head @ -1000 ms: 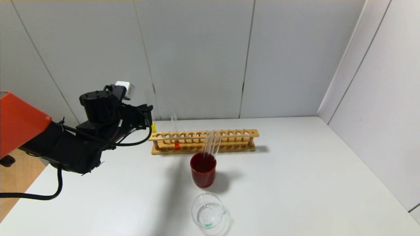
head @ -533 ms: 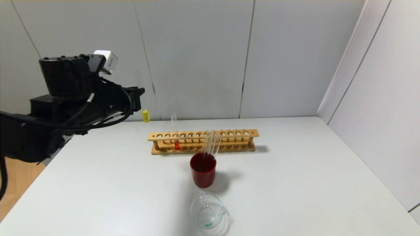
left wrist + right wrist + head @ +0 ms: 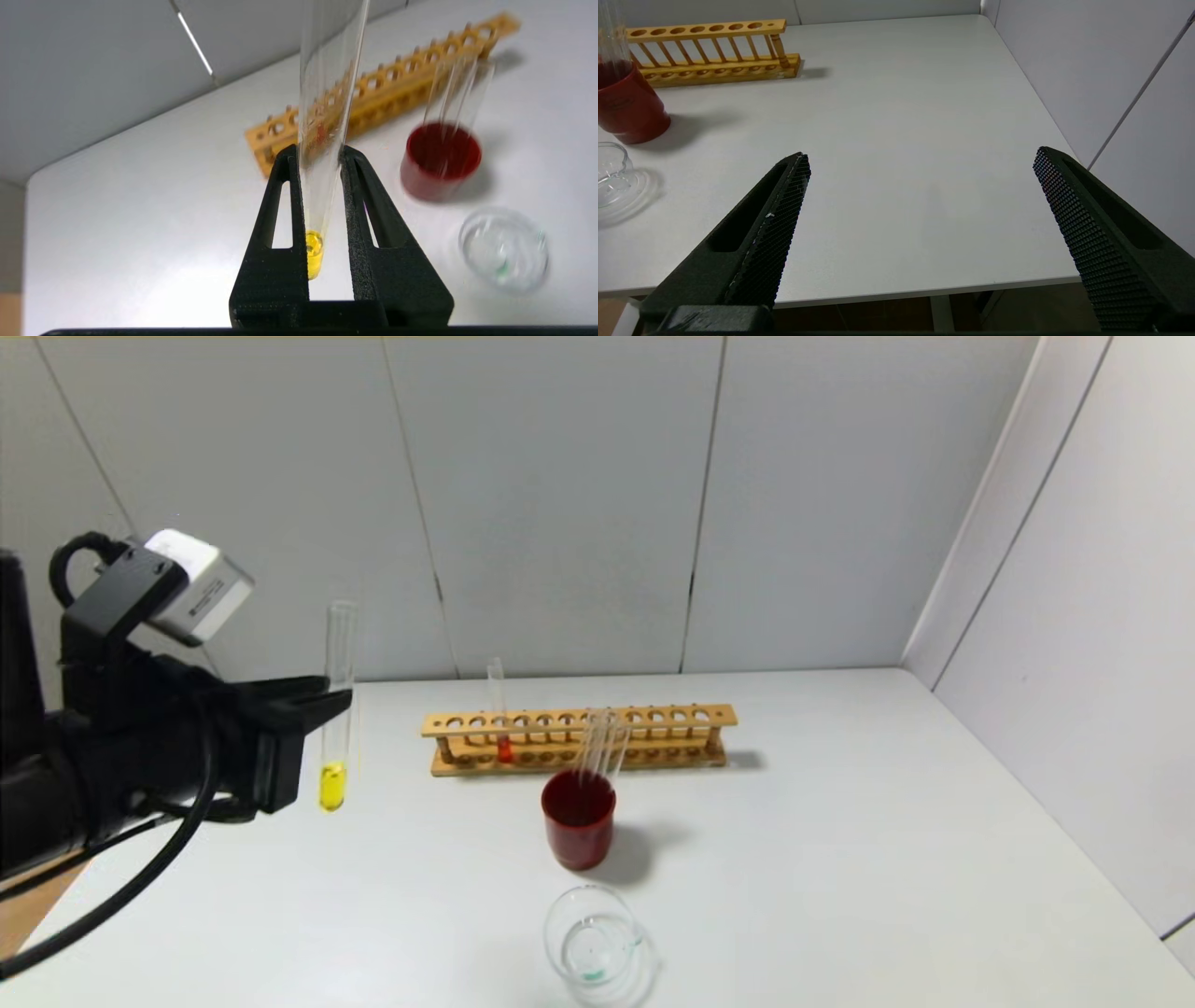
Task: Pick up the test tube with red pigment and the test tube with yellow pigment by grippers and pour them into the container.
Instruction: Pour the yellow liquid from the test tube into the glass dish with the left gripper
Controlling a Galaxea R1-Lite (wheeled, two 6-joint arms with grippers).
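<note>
Left end effector (image 3: 327, 705): raised over the bench's left edge, jaws clamped on the test tube with yellow pigment (image 3: 334, 728), which stands upright between the fingers (image 3: 359, 196), yellow liquid at its bottom end, clear of the surface.

Right end effector (image 3: 920, 186): off the bench's near right corner, jaws spread wide with nothing between them.

Bench (image 3: 840, 859): white top, grey panels behind and to the right.

Test tube with red pigment (image 3: 499, 723): upright in a slot near the left end of the rack, red-orange liquid at its base.

Rack (image 3: 579, 737): wooden, lying along the far edge.

Red cup (image 3: 579, 819): just in front of the rack's middle, with several colourless tubes (image 3: 602, 747) leaning in it.

Container (image 3: 593, 947): clear glass beaker at the near edge, in front of the red cup, apart from it.
</note>
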